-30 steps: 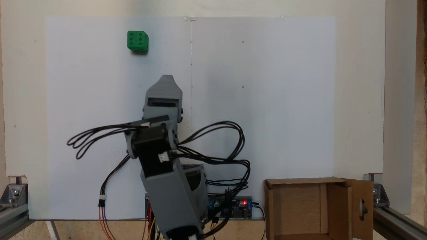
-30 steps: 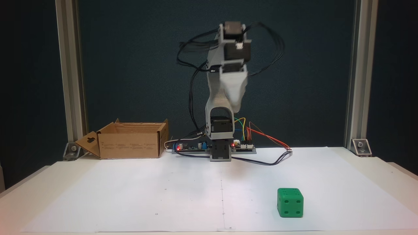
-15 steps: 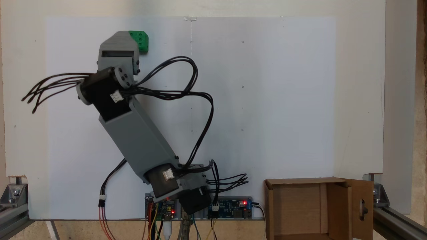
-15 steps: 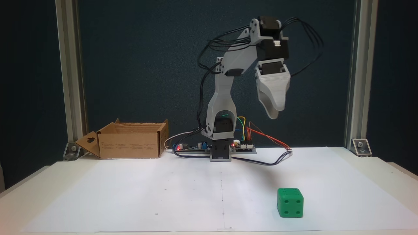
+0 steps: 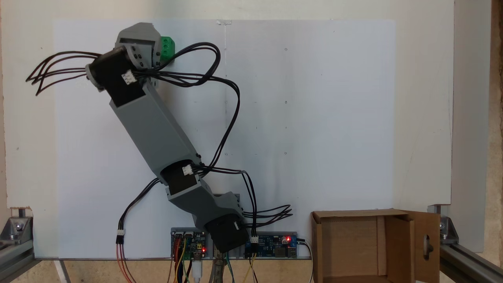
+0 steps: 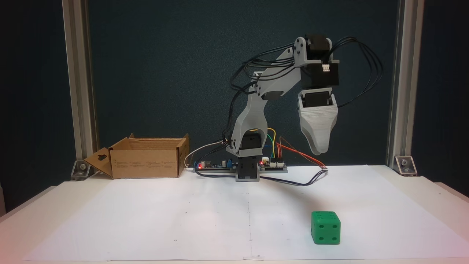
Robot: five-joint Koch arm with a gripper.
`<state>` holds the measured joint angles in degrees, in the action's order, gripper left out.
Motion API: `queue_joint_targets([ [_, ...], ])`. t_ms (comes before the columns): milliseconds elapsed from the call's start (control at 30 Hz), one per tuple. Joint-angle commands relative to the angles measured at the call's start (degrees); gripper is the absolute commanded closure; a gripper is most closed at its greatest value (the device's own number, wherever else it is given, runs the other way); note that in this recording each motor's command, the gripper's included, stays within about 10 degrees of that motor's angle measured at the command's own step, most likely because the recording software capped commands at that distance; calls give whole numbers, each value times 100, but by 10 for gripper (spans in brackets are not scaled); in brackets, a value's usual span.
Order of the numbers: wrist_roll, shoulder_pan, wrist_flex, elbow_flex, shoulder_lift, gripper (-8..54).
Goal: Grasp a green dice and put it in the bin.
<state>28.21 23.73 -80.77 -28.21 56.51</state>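
The green dice (image 6: 325,227) sits on the white paper at the front right of a fixed view. In the other fixed view the gripper covers only the left part of the green dice (image 5: 168,46) at the top left. My grey gripper (image 6: 318,149) hangs high above the paper, pointing down, behind and well above the dice. Only one tapered tip shows, so open or shut is unclear, and nothing is seen held. From above, the gripper (image 5: 138,33) overlaps the dice's left part. The bin (image 6: 144,163), an open brown cardboard box, stands at the back left beside the arm's base.
The bin (image 5: 353,214) has a flap with a slot cutout on its outer side. Circuit boards (image 6: 273,165) and loose cables lie around the arm's base. Aluminium posts (image 6: 78,84) stand at the table's back corners. White paper (image 6: 183,220) covers the table.
The arm has swung out from above its base toward the dice and stretched forward. The gripper has come lower over the dice's side of the table. The dice has not moved.
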Motion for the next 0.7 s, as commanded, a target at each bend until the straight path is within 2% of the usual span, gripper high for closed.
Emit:
queue_joint_targets([
  [0, 527, -105, -439, 396, 0, 20],
  [667, 642, -141, -176, 1037, -949, 20],
])
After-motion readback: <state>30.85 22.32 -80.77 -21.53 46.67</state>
